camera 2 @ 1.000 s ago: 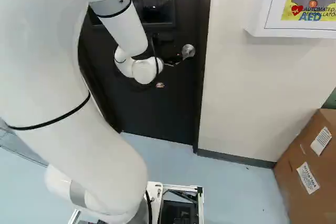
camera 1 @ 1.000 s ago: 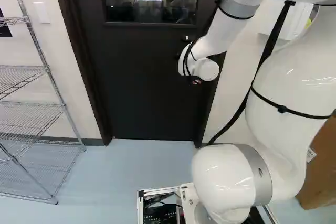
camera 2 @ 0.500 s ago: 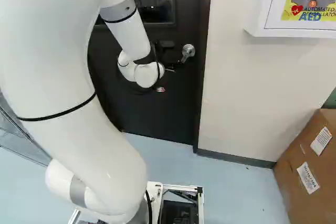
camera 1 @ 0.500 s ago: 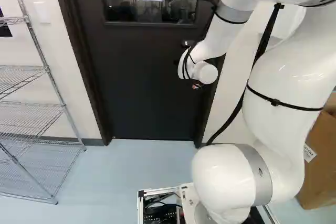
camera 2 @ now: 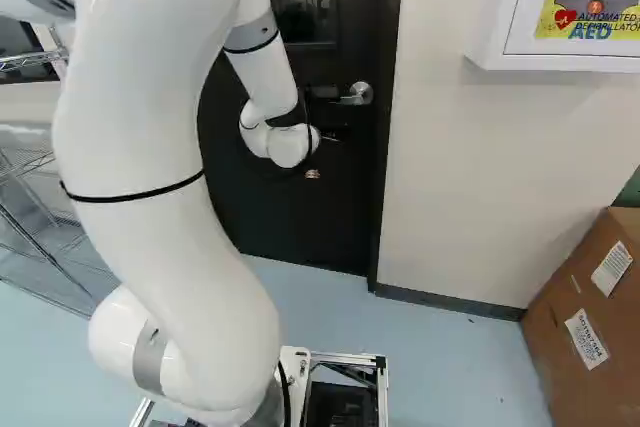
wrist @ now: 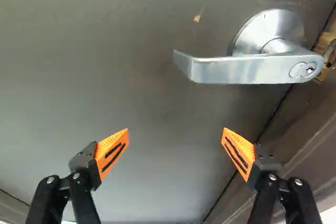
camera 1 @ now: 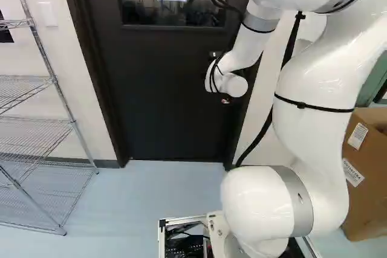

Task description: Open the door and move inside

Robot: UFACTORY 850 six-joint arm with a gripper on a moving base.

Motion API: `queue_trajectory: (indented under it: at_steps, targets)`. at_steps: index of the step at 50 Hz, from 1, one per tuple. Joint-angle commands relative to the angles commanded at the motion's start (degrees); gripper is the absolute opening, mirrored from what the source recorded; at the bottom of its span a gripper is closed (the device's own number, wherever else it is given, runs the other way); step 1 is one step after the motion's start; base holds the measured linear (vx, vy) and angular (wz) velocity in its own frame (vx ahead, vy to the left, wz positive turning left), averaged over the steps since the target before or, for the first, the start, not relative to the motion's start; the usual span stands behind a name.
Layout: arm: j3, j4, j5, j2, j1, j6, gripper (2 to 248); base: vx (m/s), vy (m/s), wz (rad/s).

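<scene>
From where I'm standing, the dark door [camera 1: 169, 107] is at 12 o'clock from the base and looks shut; whether the latch is home I can't tell. The fingers [wrist: 111, 153] are spread wide, with nothing between the 2 orange pads. Looking along them, with 12 o'clock straight ahead, the silver lever handle [wrist: 241, 71] sits at 1 o'clock, level, its free end pointing to 9 o'clock. They're near it but not on it.

I'd say this is still the lining-up stage, with the opening all to do. My worry is aim: a straight push from here would likely jam the pads into bare door, missing the lever. Correct too far towards 3 o'clock and the outer finger may knock the door frame [camera 2: 393, 67]. Catch only the lever's tip and that smooth metal could slip out, letting it spring back before the latch clears.

Even with a good hold, turning without following the lever's arc could wrench the arm [camera 2: 150, 127]. The black cable [camera 1: 293, 37] might snag as the wrist works. And if the base [camera 2: 345, 402] rolls in before the door has swung enough, door or frame could take a bump. The wire shelving [camera 1: 30, 126] at 10 o'clock punishes a wide swerve.
</scene>
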Motion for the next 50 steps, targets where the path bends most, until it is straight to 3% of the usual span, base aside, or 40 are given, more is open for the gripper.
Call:
queue_trajectory:
  at_steps: [14, 50]
  targets:
    - [-1.65, 0.00, 0.30, -1.71, 0.10, 0.00, 247, 0.000, 0.000, 0.000]
    - [-13.04, 0.00, 1.90, -11.09, 0.66, 0.00, 247, 0.000, 0.000, 0.000]
